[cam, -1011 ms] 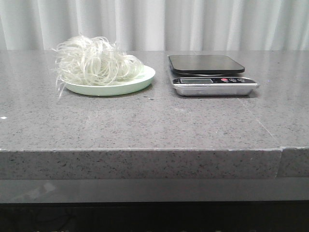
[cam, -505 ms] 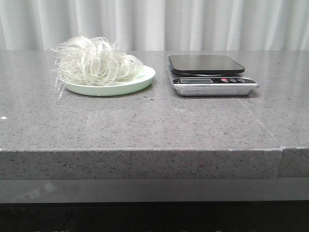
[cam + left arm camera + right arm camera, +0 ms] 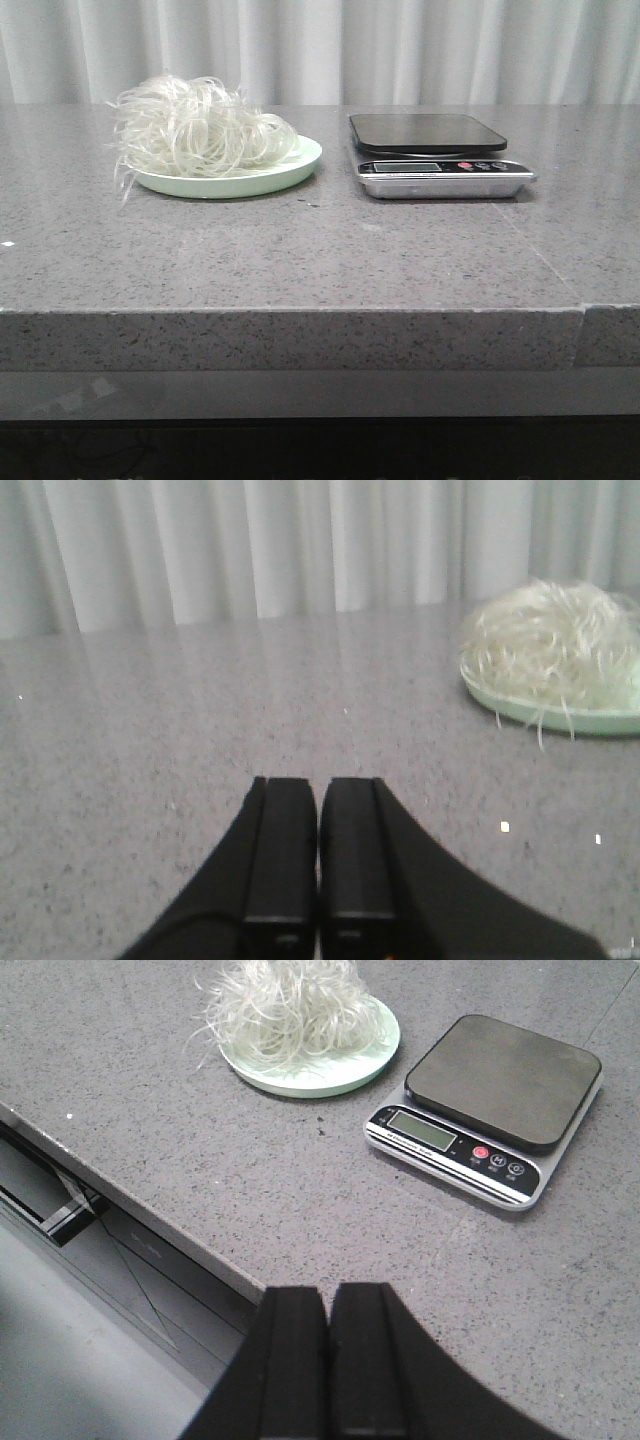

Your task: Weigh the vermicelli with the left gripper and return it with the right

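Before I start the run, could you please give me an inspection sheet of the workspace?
Surface: grey speckled stone table, a few small specks.
Job's things: vermicelli heaped on the pale green plate, strands hanging over the rim; scale to its right, platform bare, display unreadable.
Clutter: nothing seen.
Grippers: left gripper shut, empty, low over the table, apart from the plate; right gripper shut, empty, above the table's front edge.
Cables: nothing seen.
Surroundings: white curtain behind the table.

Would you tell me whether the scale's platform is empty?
Empty: the black-topped silver kitchen scale is bare; the whitish vermicelli clump sits on its plate.
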Controlling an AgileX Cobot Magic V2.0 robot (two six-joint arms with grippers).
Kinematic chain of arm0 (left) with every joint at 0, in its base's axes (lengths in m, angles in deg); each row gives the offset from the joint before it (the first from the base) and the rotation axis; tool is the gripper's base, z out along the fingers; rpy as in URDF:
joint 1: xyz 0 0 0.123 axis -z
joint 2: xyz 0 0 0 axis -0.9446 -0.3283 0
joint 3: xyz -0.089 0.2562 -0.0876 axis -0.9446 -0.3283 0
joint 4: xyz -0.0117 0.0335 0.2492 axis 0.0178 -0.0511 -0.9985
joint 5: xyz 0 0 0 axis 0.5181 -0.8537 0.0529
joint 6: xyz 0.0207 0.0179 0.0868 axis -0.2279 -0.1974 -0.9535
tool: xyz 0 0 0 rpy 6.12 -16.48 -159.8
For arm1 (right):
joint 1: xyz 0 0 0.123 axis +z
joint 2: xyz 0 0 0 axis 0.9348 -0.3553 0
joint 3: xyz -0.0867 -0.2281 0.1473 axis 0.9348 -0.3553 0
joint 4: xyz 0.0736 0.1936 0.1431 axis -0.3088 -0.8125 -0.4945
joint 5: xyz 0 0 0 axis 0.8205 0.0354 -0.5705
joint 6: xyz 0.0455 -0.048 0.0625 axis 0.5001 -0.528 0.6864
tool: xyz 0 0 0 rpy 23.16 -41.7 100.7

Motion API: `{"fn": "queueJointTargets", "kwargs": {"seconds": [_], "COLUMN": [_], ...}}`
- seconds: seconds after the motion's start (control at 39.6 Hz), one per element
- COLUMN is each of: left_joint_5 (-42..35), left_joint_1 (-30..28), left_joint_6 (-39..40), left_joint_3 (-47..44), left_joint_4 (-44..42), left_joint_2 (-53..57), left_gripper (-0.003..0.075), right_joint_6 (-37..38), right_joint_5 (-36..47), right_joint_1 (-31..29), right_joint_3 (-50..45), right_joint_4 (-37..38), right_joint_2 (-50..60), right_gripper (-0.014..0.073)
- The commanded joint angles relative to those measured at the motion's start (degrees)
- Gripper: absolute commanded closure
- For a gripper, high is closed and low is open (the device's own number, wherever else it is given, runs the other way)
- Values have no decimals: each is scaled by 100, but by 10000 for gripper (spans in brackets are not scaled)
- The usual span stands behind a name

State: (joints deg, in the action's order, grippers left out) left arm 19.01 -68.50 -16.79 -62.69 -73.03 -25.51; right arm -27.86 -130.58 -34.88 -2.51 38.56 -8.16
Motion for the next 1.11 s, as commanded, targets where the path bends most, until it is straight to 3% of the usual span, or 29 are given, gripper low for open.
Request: {"fn": "queueJointTargets", "kwargs": {"seconds": [0.0,0.68,0.91,1.09], "left_joint_5": [-463,-466,-493,-545], "left_joint_1": [-27,-27,-27,-27], "left_joint_6": [55,81,709,709], "left_joint_3": [-201,-216,-216,-216], "left_joint_4": [215,192,-384,-372], "left_joint_2": [142,142,142,142], "left_gripper": [565,565,565,565], "right_joint_6": [-38,-38,-38,-38], "right_joint_5": [374,374,374,374], "right_joint_1": [-29,-29,-29,-29], "right_joint_3": [153,153,153,153], "right_joint_4": [47,47,47,47], "right_joint_2": [-21,-21,-21,-21], "right_gripper": [435,435,435,435]}}
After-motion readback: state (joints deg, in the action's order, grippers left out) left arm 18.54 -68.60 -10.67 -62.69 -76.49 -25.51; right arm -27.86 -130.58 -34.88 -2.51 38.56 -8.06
